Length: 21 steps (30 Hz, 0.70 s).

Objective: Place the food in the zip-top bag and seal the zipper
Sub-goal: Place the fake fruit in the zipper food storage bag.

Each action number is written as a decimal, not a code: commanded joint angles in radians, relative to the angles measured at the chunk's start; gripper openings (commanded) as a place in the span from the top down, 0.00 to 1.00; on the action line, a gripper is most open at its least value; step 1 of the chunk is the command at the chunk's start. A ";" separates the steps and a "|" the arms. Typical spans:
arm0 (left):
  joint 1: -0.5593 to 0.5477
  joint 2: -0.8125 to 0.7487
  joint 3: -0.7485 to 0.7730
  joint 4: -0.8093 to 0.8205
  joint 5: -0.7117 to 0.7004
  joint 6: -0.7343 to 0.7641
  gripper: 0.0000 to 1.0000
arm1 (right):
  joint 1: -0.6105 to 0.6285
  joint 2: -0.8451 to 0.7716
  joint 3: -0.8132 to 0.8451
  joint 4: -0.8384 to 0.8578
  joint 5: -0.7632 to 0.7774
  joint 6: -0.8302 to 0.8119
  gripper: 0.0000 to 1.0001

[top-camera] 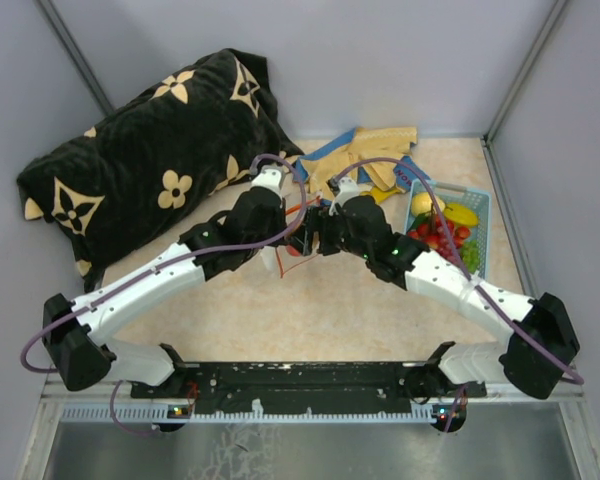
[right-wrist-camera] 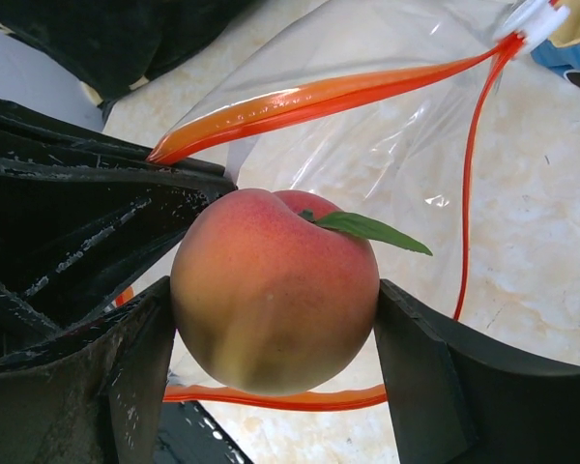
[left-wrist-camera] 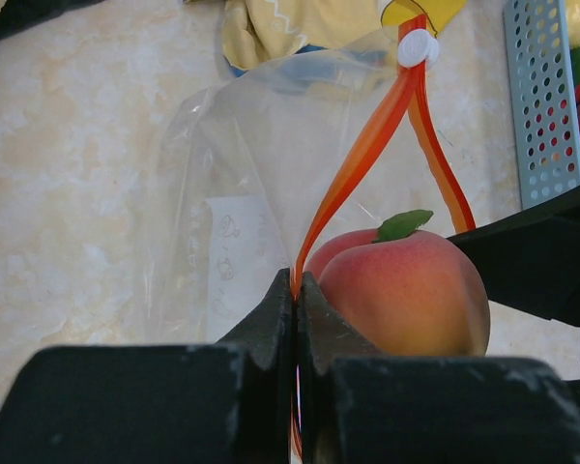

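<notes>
At the middle of the table [top-camera: 330, 310], the two arms meet nose to nose over the bag [left-wrist-camera: 242, 193].

Left gripper [left-wrist-camera: 297, 290]: jaws closed tight on one lip of the zipper [left-wrist-camera: 367, 145], pinching the orange strip edge-on. The strip rises from the jaws to its white tip [left-wrist-camera: 418, 46], where the second lip splits off and runs down behind the peach [left-wrist-camera: 406, 300].

Right gripper [right-wrist-camera: 275, 329]: jaws spread wide to the width of the peach and clamped on it, one finger on each flank, with the green leaf pointing away from the wrist.

Position of the peach: in the right wrist view it sits at the open mouth of the bag, with one orange lip passing above it and the other below it. How far it has entered the bag cannot be judged.

The clear bag hangs from the left gripper beyond the mouth, creased, with a pale label showing through it.

Other fruits [top-camera: 445, 225], yellow, red and green, lie in the light-blue basket [top-camera: 477, 193] at the right side, near the right arm. A yellow-and-blue cloth [top-camera: 375, 150] lies just behind the grippers. A black cushion [top-camera: 150, 170] with cream flower marks occupies the far left corner.
</notes>
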 commanded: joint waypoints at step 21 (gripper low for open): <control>-0.001 -0.150 -0.233 0.299 0.042 -0.038 1.00 | 0.026 0.015 0.070 0.044 -0.062 -0.027 0.21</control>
